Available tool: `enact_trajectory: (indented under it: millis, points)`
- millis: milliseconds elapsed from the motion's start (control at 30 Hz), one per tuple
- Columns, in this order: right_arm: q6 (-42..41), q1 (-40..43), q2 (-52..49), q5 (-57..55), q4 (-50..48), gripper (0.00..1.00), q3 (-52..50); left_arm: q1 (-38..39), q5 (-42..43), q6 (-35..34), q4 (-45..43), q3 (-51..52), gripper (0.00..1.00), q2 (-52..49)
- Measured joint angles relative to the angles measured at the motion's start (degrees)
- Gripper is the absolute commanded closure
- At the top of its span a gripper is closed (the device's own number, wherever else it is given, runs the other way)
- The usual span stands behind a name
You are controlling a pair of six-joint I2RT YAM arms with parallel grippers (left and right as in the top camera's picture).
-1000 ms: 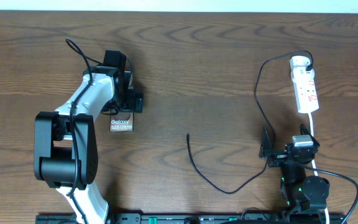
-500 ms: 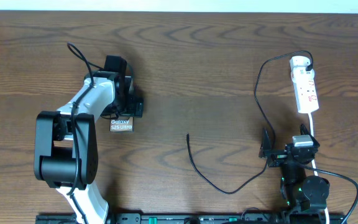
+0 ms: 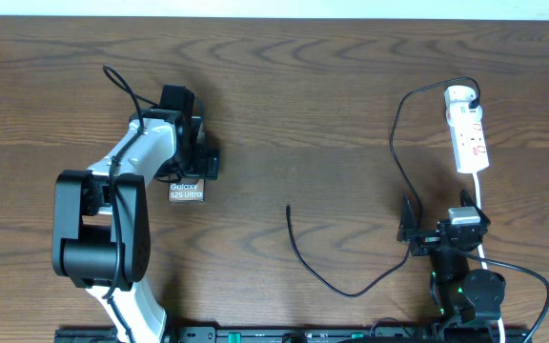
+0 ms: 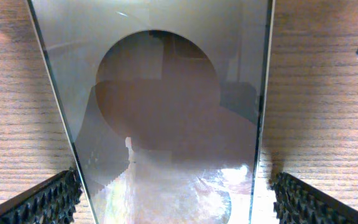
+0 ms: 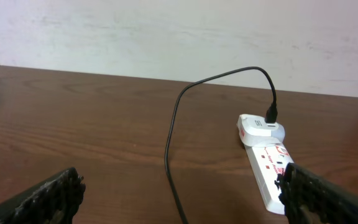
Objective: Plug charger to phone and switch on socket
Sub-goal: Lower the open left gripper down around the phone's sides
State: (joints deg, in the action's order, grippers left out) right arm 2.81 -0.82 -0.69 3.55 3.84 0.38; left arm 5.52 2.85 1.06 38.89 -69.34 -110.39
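Note:
The phone (image 3: 186, 191) lies flat on the table at the left, its white "Galaxy S25 Ultra" lettering showing below my left gripper (image 3: 191, 164). In the left wrist view the glossy phone (image 4: 166, 112) fills the space between the open fingers of my left gripper (image 4: 179, 202), with a small gap on each side. The white socket (image 3: 467, 129) lies at the far right, with the charger's black plug (image 3: 472, 92) in its rounded end. The charger cable (image 3: 351, 292) loops down to a free tip (image 3: 288, 208) mid-table. My right gripper (image 3: 443, 229) is open and empty, below the socket (image 5: 269, 165).
The socket's thick white cord (image 3: 481, 200) runs down past the right gripper toward the front edge. The charger cable (image 5: 169, 155) crosses the table in front of the right gripper (image 5: 179, 202). A white wall stands behind the table's far edge.
My left arm shifted slightly over the phone a second ago and has held still since. The phone, cable, socket and right arm have not moved.

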Motion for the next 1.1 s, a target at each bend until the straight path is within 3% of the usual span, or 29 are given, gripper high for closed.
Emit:
enact_trajectory:
  millis: [1100]
  points:
    - [0.0, -0.02, 0.0, 0.0, 0.0, 0.01, 0.0, 0.0, -1.51, -0.02, -0.42, 0.52, 0.02, 0.0]
